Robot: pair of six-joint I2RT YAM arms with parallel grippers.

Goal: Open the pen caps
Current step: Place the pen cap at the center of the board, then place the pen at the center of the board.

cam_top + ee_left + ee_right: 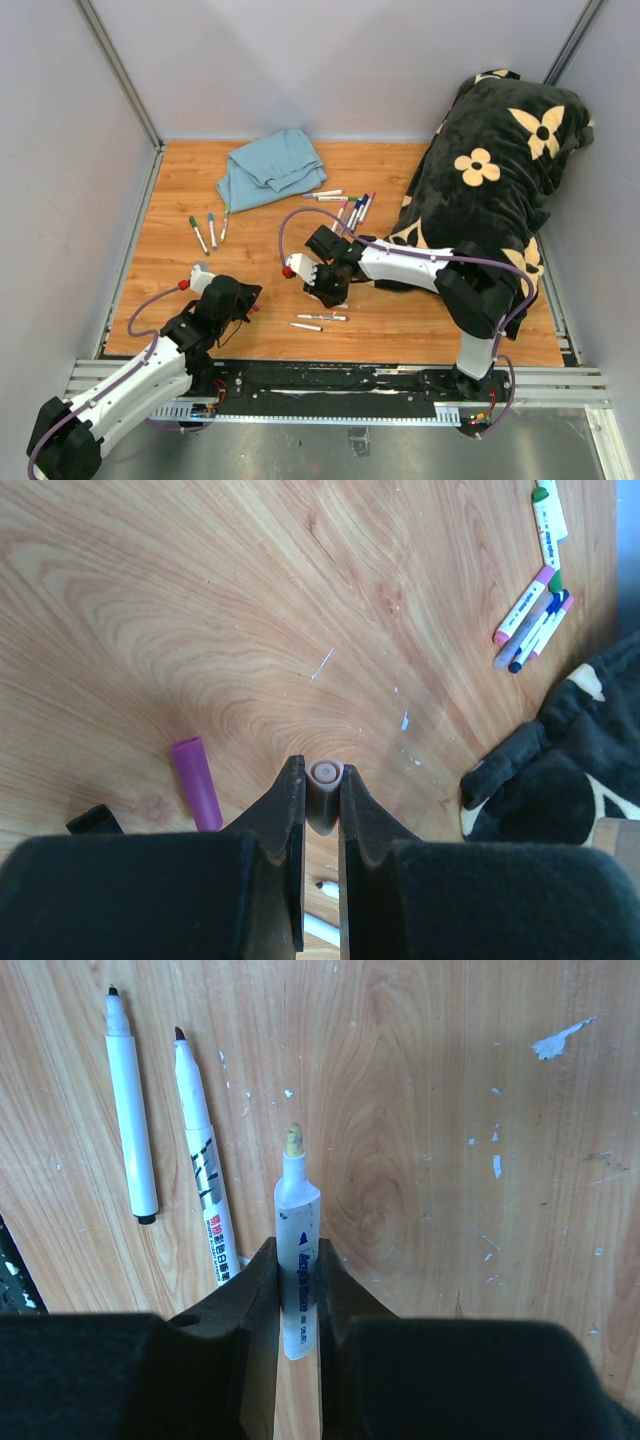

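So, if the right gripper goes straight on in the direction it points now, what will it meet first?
The right gripper would probably meet the bare wooden table; the rear end of the marker it holds would touch first. Two other markers lie to one side of that line. Depth is unclear.
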